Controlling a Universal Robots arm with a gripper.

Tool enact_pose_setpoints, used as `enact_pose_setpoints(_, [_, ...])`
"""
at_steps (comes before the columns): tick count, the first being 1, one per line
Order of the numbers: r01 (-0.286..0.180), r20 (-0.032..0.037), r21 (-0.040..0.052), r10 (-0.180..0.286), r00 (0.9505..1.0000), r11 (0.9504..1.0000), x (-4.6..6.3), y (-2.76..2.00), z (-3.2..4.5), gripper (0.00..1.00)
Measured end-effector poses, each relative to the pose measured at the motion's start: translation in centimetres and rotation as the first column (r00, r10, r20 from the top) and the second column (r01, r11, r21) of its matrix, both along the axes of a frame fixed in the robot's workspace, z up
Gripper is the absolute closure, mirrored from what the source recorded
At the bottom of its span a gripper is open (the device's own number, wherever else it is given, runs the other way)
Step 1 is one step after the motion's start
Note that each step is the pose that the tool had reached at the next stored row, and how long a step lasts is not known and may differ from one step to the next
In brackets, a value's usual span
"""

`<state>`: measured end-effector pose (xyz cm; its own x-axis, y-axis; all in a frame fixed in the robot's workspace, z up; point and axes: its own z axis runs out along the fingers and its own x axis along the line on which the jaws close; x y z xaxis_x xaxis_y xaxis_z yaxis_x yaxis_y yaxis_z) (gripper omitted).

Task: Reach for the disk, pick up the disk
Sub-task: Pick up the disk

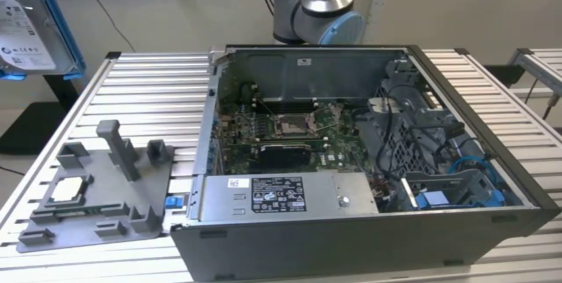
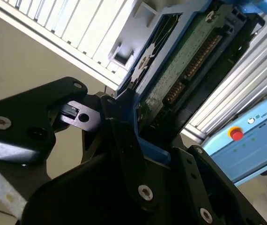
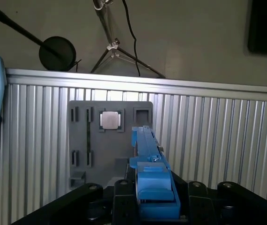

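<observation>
The disk (image 1: pixel 31 23) hangs in the air at the exterior view's top left, a silver drive with a white label in a blue frame, well above the table's edge. In the second wrist view its green circuit-board side (image 2: pixel 185 61) faces the camera, and my gripper (image 2: pixel 143 136) is shut on the blue frame. The first wrist view shows the disk (image 3: pixel 145 145) edge-on, rising from between the black jaws of my gripper (image 3: pixel 154 199), high over the grey fixture.
A grey fixture tray (image 1: pixel 131 204) holding a small square silver chip (image 1: pixel 70 191) lies on the slatted table (image 1: pixel 149 99). Beside it stands the open computer case (image 1: pixel 351 250) with its labelled power-supply box (image 1: pixel 281 194). A blue-and-white pendant (image 2: pixel 250 136) sits beyond the table.
</observation>
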<state>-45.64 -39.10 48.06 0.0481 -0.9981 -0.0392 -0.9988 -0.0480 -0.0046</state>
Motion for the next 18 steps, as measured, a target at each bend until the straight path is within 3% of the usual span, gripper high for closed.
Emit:
enact_pose_setpoints(12, [0.000,0.0000,0.0000,0.000,1.0000,1.0000,2.2,0.01,0.00,1.00])
enact_pose_setpoints(14, [0.000,0.0000,0.0000,0.000,1.0000,1.0000,2.8,0.01,0.00,1.00])
enact_pose_setpoints(15, [0.000,0.0000,0.0000,0.000,1.0000,1.0000,3.6,0.01,0.00,1.00])
enact_pose_setpoints(18, [0.000,0.0001,0.0000,0.000,1.0000,1.0000,4.4,0.01,0.00,1.00])
